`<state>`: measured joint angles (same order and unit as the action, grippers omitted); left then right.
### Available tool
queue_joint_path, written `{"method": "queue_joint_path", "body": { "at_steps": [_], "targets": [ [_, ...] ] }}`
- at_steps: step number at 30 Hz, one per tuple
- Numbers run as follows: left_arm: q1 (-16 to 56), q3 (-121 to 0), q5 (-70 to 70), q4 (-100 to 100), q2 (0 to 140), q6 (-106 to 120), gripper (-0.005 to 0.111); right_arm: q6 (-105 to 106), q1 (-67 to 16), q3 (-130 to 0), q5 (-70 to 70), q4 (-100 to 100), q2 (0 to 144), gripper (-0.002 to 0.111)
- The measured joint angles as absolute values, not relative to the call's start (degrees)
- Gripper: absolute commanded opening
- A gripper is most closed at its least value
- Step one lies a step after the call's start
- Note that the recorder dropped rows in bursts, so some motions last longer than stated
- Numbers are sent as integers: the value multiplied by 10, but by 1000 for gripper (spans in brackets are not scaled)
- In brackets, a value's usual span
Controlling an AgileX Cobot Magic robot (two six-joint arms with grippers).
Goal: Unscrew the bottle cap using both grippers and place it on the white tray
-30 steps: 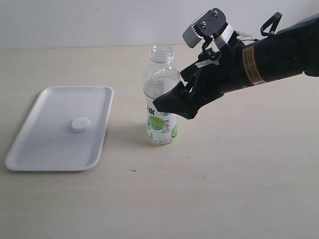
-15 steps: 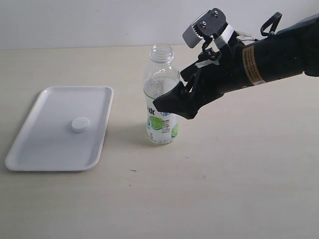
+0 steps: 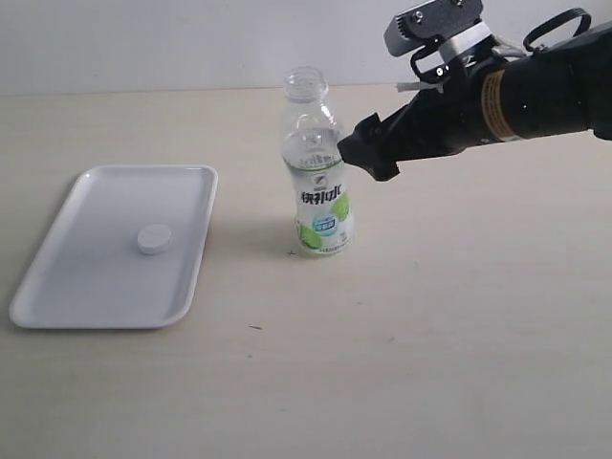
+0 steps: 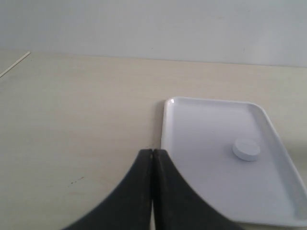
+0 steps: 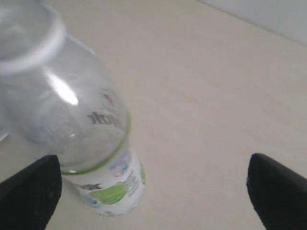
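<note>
The bottle cap (image 3: 154, 238) lies flat on the white tray (image 3: 86, 287) at the left; the left wrist view shows the cap (image 4: 246, 149) on the tray (image 4: 201, 124) too. The clear bottle (image 3: 320, 191) stands uncapped mid-table, leaning slightly. My right gripper (image 3: 368, 153) hovers just right of its shoulder, touching it. In the right wrist view this gripper (image 5: 153, 160) is wide open, with the bottle (image 5: 81, 120) near one finger and nothing held. My left gripper (image 4: 152, 151) is shut and empty, well above the table beside the tray's edge, and out of the exterior view.
The pale wooden table (image 3: 430, 335) stretches round the bottle and tray. A light wall (image 3: 143, 38) rises behind the table's far edge. The thick black right arm (image 3: 535, 96) with its orange label reaches in from the upper right.
The right gripper has drawn back up and to the right. The bottle has shifted slightly right and turned, showing another side of its label.
</note>
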<state>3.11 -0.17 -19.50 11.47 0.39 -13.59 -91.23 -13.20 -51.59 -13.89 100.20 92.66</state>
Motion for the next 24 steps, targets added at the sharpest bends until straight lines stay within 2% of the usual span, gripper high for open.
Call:
{"method": "queue_joint_path", "body": {
  "at_steps": [14,24],
  "targets": [
    [31,-2,-195,115,4,-136,0,-935,-132,-487,-152,1002,825,99],
    [31,-2,-195,115,4,-136,0,-976,-132,-320,-20,1002,515,99]
  ]
}}
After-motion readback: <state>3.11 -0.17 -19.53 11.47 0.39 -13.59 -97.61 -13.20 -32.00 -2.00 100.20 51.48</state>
